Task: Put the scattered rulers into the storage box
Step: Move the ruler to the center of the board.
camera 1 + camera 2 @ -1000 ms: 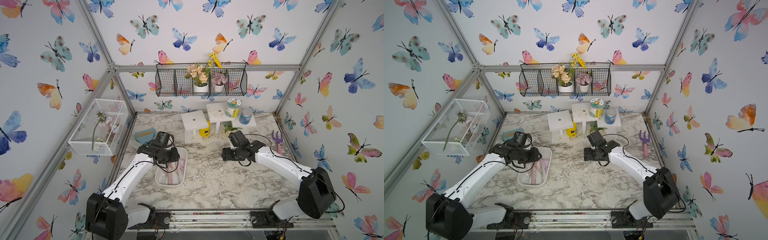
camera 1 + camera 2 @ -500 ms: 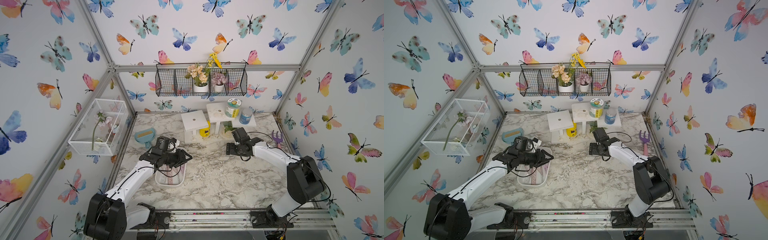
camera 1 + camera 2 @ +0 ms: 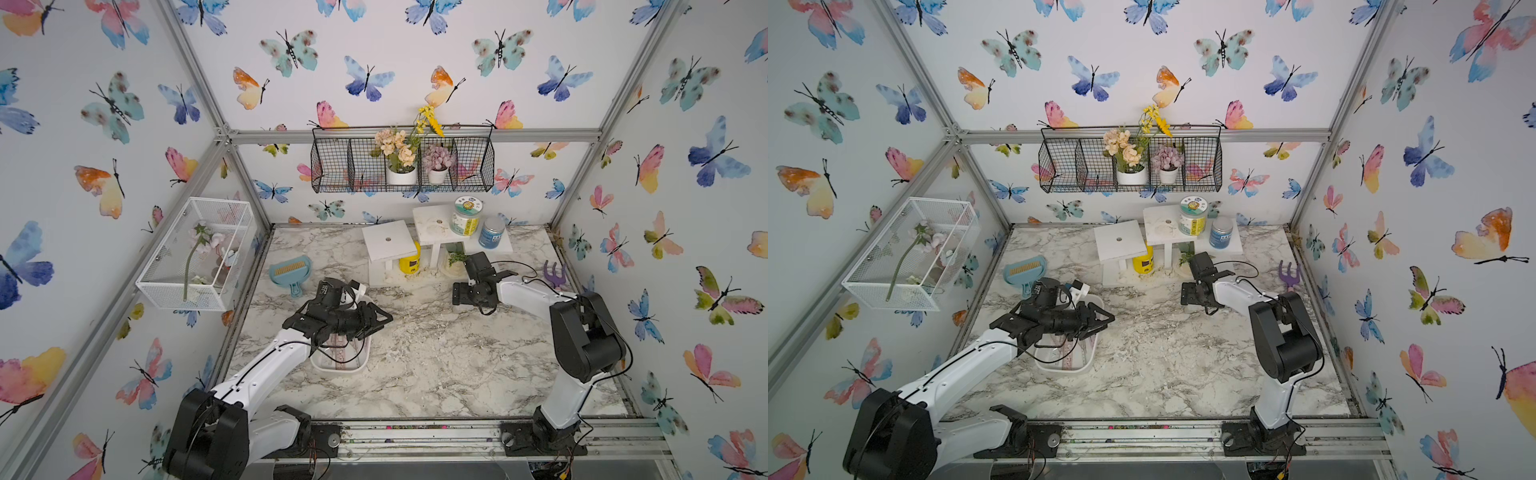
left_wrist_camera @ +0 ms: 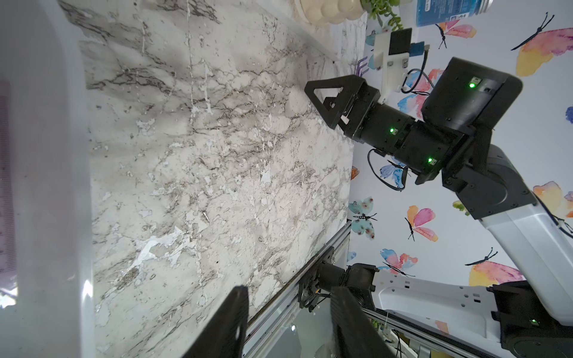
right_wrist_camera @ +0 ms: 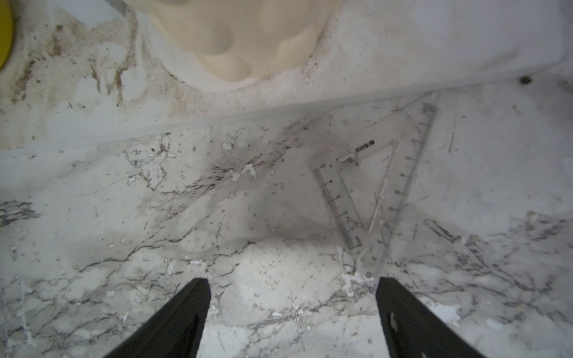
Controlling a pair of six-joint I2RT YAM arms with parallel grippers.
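The storage box [image 3: 360, 362] [image 3: 1088, 360], a shallow white tray, lies at the left of the marble table, and pinkish rulers [image 3: 337, 354] [image 3: 1068, 360] lie flat inside it. My left gripper [image 3: 380, 321] [image 3: 1104, 321] hovers over the box's right side, pointing right, open and empty. The left wrist view shows the box wall [image 4: 46, 186] beside open fingers [image 4: 231, 322]. My right gripper [image 3: 458, 294] [image 5: 293, 310] is open, low over the marble near the back stands. A clear triangular set square [image 5: 403, 186] lies flat just ahead of its jaws, its narrow tip close to one finger.
White stands [image 3: 388, 241] with jars, a yellow container [image 3: 409, 262] and a cream pot [image 5: 248, 40] crowd the back by my right gripper. A purple garden fork [image 3: 555, 274] lies at the right edge, a blue dustpan [image 3: 289, 270] back left, a mesh basket [image 3: 195, 249] on the left wall.
My left arm turned, so its gripper now points right over the box. My right gripper drew back toward the stands and its jaws opened wider.
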